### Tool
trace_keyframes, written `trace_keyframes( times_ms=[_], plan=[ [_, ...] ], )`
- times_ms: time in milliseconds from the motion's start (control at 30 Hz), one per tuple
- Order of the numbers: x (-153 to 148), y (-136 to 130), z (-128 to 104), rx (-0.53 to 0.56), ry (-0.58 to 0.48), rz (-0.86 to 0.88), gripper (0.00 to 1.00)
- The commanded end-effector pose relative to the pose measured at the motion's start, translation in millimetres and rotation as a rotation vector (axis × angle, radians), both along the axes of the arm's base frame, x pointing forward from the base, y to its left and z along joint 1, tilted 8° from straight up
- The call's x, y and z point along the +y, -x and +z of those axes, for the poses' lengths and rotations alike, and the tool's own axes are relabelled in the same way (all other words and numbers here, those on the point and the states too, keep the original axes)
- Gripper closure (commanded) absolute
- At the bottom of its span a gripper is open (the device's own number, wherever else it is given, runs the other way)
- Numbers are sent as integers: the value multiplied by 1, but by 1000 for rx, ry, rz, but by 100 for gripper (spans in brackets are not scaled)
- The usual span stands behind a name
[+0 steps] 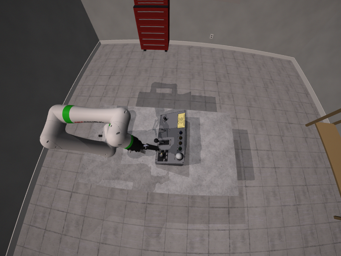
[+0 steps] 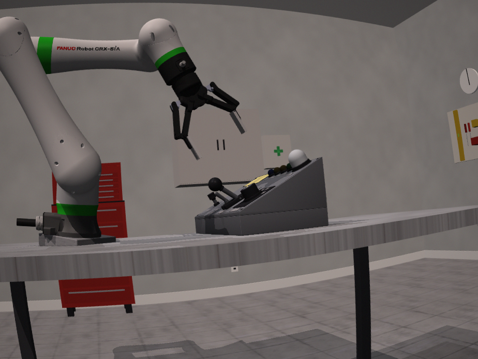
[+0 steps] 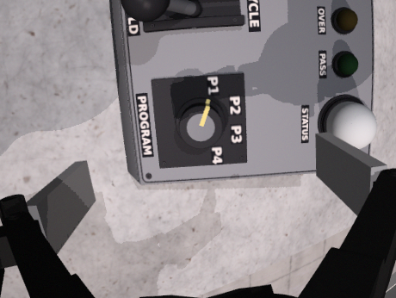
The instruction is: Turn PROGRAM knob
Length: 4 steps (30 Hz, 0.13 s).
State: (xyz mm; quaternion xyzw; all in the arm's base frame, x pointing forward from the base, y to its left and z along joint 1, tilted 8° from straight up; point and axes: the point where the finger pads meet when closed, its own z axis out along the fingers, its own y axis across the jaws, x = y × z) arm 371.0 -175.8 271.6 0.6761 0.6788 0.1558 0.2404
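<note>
The grey sloped console (image 2: 266,200) stands on the table; it also shows in the overhead view (image 1: 171,137). In the wrist view the black PROGRAM knob (image 3: 201,125) sits on a dark plate with labels P1 to P4, and its yellow pointer line aims at P1. My gripper (image 2: 216,143) is open wide and empty, hanging well above the console's low front edge. In the wrist view its two grey fingertips show at far left (image 3: 65,197) and far right (image 3: 343,165), clear of the knob.
A red drawer cabinet (image 1: 151,24) stands by the wall.
</note>
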Motion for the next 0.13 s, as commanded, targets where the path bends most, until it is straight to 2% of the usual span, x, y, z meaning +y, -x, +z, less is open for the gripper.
trace_keyframes(
  times_ms=[0, 100],
  plan=[
    [0, 0, 0, 0, 0, 0, 0],
    [0, 0, 0, 0, 0, 0, 0]
  ],
)
